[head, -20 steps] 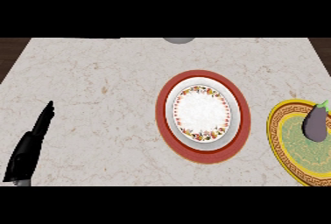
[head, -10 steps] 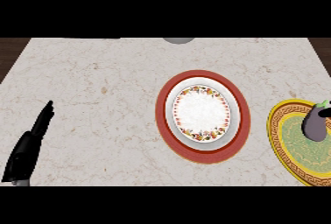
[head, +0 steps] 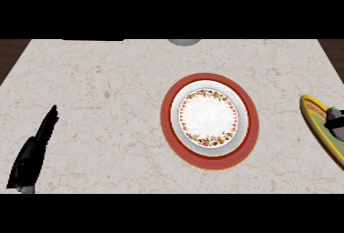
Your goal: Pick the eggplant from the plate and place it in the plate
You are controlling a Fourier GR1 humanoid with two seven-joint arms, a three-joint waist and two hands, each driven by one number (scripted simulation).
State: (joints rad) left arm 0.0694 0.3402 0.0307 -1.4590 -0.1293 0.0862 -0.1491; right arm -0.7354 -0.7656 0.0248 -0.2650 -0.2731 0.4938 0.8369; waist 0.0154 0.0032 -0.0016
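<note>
Step in hand: grasping eggplant with right hand.

Dark purple eggplant (head: 335,118) on yellow-green patterned plate (head: 313,114), far right edge of view.

Red-rimmed white floral plate (head: 209,120) at centre of marble table (head: 101,91).

Left hand (head: 33,152) resting lower left, fingers straight.

Right hand partly in view at far right edge, closing on eggplant.

Next: lift eggplant, carry to centre plate.

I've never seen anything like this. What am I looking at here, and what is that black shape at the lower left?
You are looking steeply down at a marble kitchen counter, as if from a humanoid robot's head. The black shape at the lower left is the robot's left hand, fingers straight, resting and holding nothing. Its right hand is just visible at the far right edge, closing on the eggplant. In the middle sits a red-rimmed plate with a white, flower-edged centre, with nothing on it. At the right edge you see part of a yellow-rimmed plate carrying a dark eggplant, mostly cut off. The job is moving that eggplant to the other plate.
</note>
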